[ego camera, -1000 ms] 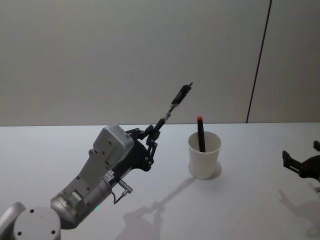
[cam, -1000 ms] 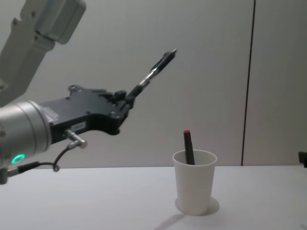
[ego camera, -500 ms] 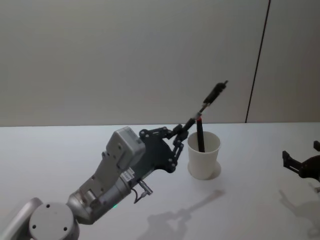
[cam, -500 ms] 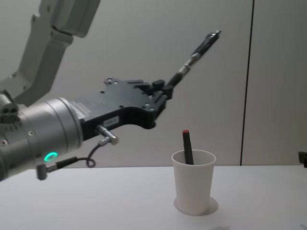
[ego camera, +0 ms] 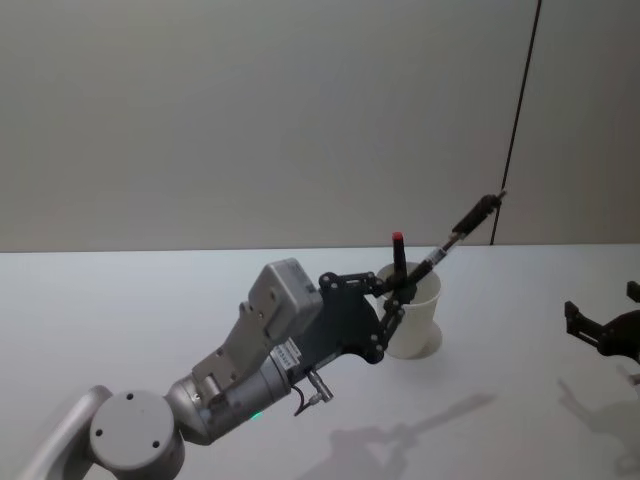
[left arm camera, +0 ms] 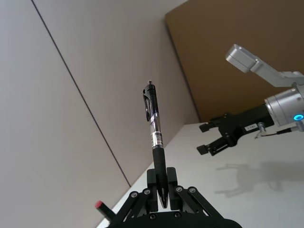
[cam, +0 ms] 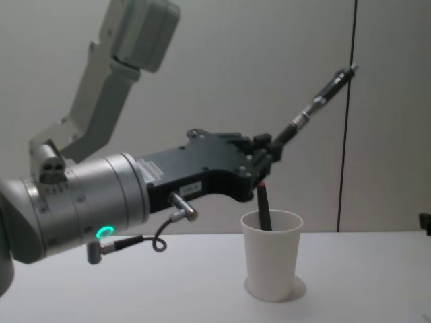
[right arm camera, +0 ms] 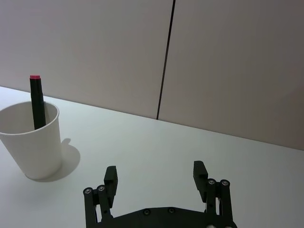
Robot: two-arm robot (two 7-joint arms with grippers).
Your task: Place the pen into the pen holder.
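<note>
My left claw [cam: 267, 156] pinches a tilted black click pen [cam: 315, 102]; white paper cup [cam: 271, 259] just below it; my right claw [right arm camera: 155, 174], well apart, idles spread.

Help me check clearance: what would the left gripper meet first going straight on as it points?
Probably nothing near: the left gripper, shut on the black pen, points up and over the pen holder, so its line looks free until the wall; depth is unclear.
</note>
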